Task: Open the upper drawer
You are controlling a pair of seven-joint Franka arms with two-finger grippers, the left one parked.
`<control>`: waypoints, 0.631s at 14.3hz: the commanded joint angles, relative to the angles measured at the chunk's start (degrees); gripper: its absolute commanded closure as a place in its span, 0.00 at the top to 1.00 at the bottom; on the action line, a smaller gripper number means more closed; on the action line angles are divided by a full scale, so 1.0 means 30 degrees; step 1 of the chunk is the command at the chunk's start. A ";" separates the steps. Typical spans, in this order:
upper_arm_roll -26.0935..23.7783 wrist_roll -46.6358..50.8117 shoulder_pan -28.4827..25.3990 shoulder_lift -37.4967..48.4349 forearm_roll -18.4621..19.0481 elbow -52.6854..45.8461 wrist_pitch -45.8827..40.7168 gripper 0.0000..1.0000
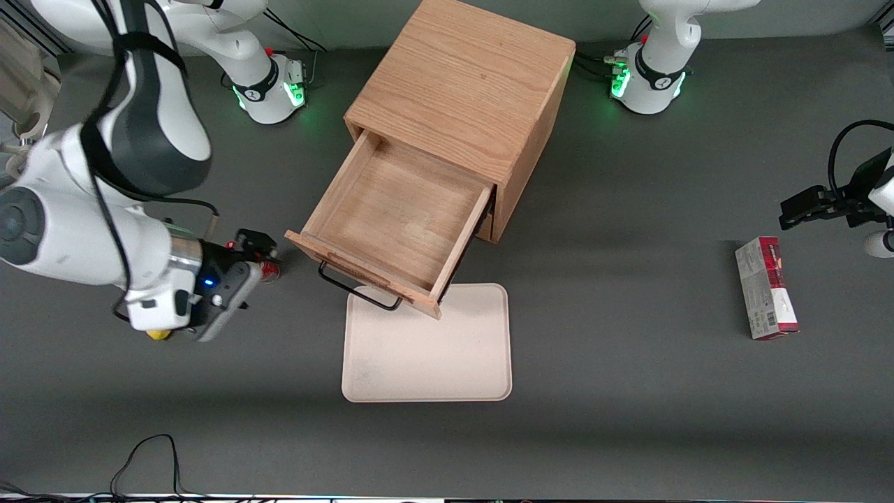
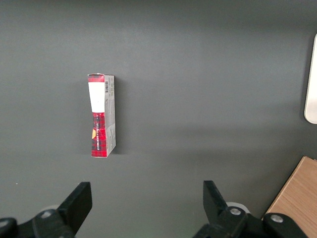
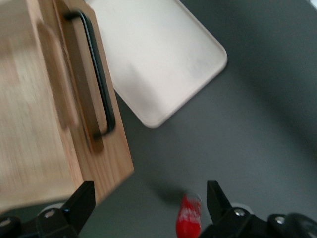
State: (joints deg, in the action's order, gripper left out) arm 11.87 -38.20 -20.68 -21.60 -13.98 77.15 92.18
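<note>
Out of the wooden cabinet (image 1: 466, 105) the upper drawer (image 1: 394, 220) stands pulled well open, its black handle (image 1: 357, 290) above the edge of a cream tray (image 1: 427, 346) on the tabletop (image 1: 628, 391). Beside the drawer front, toward the working arm's end, the gripper (image 3: 148, 196) hangs with jaws spread, holding nothing, near a small red bottle (image 3: 188, 220).

No legible text — red box (image 2: 102, 115) print, barcode unreadable.
</note>
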 commanded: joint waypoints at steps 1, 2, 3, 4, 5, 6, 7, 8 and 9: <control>0.1076 0.0892 -0.0225 0.3734 0.0998 0.4889 0.0357 1.00; 0.1576 0.2291 -0.0226 0.4236 0.1057 0.5508 0.0299 1.00; 0.1842 0.4886 -0.0255 0.4415 0.1405 0.5863 0.0096 1.00; 0.1816 0.8160 -0.0284 0.4475 0.3265 0.5808 -0.0138 1.00; 0.1670 0.9208 -0.0487 0.4504 0.4763 0.5750 -0.0228 1.00; 0.1843 0.9509 -0.0895 0.4534 0.5271 0.5749 -0.0664 1.00; 0.2193 0.9773 -0.0812 0.4592 0.5276 0.5633 -0.1103 1.00; 0.2950 0.9775 -0.0812 0.4708 0.5102 0.5603 -0.1282 1.00; 0.3248 0.9775 -0.0870 0.4739 0.4520 0.5603 -0.1051 1.00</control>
State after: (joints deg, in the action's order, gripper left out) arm 18.78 -10.69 -22.33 -9.10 0.04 93.04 89.34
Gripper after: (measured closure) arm 0.000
